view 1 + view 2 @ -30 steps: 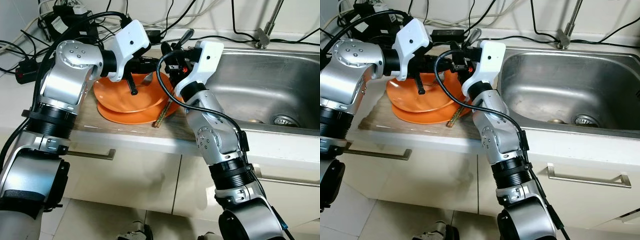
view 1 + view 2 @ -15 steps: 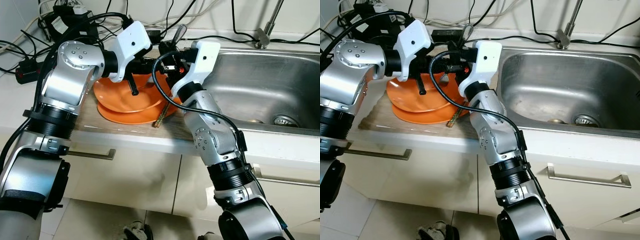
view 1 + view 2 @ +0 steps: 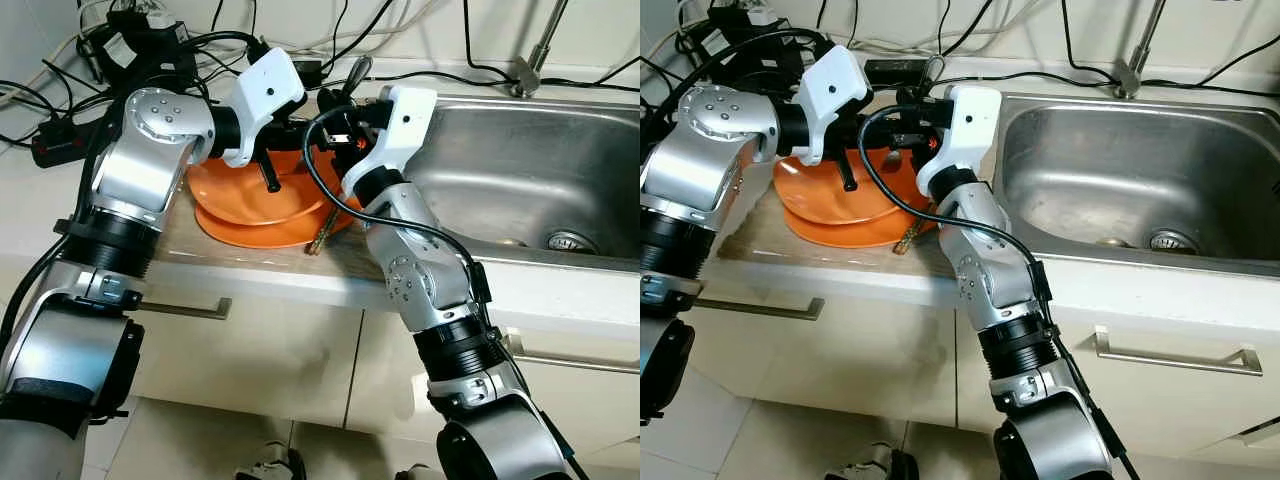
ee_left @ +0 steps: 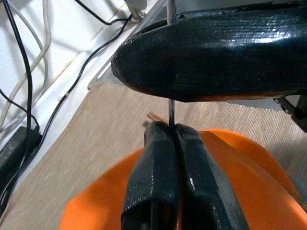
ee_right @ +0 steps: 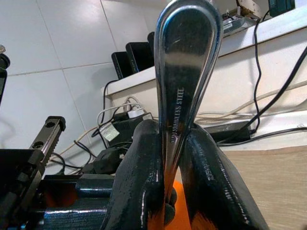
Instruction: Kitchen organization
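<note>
Two stacked orange plates (image 3: 250, 215) lie on a woven mat (image 3: 178, 238) on the counter. Brown chopsticks (image 3: 322, 236) rest against their right rim. My right gripper (image 5: 168, 158) hovers over the plates' far right edge. It is shut on a steel spoon handle (image 5: 184, 62) that sticks upward (image 3: 358, 68). My left gripper (image 4: 173, 132) is over the middle of the plates, close to the right gripper, with its fingers pressed together. A thin dark line rises from between its tips; whether it grips anything cannot be told.
A steel sink (image 3: 560, 110) with a drain (image 3: 571, 240) lies to the right, and a tap (image 3: 536, 50) stands behind it. Black and white cables and power adapters (image 3: 130, 40) crowd the back left of the counter. A cabinet handle (image 3: 185, 308) sits below the edge.
My right gripper has carried the spoon a little to the left, nearer the left gripper, and the handle stands more upright. The left arm has edged slightly to the right.
</note>
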{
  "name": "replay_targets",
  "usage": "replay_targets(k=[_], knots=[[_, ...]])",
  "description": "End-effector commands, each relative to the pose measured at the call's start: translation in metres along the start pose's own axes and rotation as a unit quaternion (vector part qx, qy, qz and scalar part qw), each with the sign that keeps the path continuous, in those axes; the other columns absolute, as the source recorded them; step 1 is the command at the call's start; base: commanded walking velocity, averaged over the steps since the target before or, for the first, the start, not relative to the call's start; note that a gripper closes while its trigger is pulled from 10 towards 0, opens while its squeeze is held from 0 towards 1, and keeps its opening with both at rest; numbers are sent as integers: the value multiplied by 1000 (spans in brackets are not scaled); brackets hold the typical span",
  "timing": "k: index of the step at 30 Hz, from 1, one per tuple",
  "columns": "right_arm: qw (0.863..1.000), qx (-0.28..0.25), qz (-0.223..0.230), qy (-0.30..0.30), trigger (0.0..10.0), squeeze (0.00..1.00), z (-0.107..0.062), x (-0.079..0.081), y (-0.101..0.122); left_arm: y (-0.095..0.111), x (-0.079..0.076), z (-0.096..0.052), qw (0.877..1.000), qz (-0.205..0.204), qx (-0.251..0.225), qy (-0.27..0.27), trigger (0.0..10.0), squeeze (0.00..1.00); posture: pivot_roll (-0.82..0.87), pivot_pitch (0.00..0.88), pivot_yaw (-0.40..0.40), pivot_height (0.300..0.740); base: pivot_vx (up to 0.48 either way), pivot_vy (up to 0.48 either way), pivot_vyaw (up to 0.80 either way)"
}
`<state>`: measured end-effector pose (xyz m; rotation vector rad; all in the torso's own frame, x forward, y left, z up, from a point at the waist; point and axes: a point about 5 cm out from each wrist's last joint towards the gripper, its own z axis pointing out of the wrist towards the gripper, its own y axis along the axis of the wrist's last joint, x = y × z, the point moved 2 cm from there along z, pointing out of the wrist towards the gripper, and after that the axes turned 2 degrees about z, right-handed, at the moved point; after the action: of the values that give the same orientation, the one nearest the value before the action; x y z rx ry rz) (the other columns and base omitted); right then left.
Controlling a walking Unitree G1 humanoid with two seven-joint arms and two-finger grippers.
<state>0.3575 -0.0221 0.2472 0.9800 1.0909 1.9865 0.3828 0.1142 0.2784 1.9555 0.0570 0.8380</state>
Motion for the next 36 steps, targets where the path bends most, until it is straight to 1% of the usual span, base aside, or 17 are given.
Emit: replay_targets(k=[1,7,8,10,11,12,14,27,28,29,30,33,35,36], knots=[[999,-26,6,-41,0,0,6,-7,11,-8,18,-14,998,-7,28,50,10000,0,16,19,66,707,0,0,0],[999,-29,1,-45,0,0,5,-8,12,-13,30,-20,995,-10,32,93,10000,0,17,20,65,707,0,0,0],[999,-29,1,-45,0,0,5,-8,12,-13,30,-20,995,-10,32,93,10000,0,17,20,65,707,0,0,0],[999,-31,0,-45,0,0,6,-8,13,-18,35,-24,993,-18,37,111,10000,0,17,21,64,707,0,0,0],[999,-31,0,-44,0,0,6,-9,13,-20,36,-25,992,-18,40,116,10000,914,18,22,64,707,0,0,0],[999,-31,0,-45,0,0,6,-9,13,-20,37,-25,992,-17,40,116,10000,1000,18,22,64,707,0,0,0],[999,-31,-1,-45,0,0,6,-9,13,-19,36,-25,993,-7,41,112,10000,1000,18,23,63,707,0,0,0],[998,-32,-3,-49,0,0,6,-10,13,-20,37,-22,993,-6,37,116,10000,1000,15,24,65,707,0,0,0],[998,-33,-3,-50,0,0,6,-10,14,-21,38,-22,992,-7,39,119,10000,710,15,23,66,707,0,0,0],[998,-33,-3,-50,0,0,6,-10,14,-21,38,-22,992,-7,39,119,10000,710,15,23,66,707,0,0,0],[998,-34,-3,-51,0,0,6,-11,14,-22,39,-23,992,-14,39,122,10000,0,15,23,66,707,0,0,0],[998,-39,-6,-54,0,0,6,-11,16,-23,43,-26,988,-34,29,147,10000,0,12,19,68,707,0,0,0],[997,-45,-14,-54,0,0,6,-11,18,-22,52,-32,980,-51,14,192,10000,0,11,19,69,707,0,0,0],[997,-45,-14,-54,0,0,6,-11,18,-22,52,-32,980,-51,14,192,10000,0,11,19,69,707,0,0,0]])
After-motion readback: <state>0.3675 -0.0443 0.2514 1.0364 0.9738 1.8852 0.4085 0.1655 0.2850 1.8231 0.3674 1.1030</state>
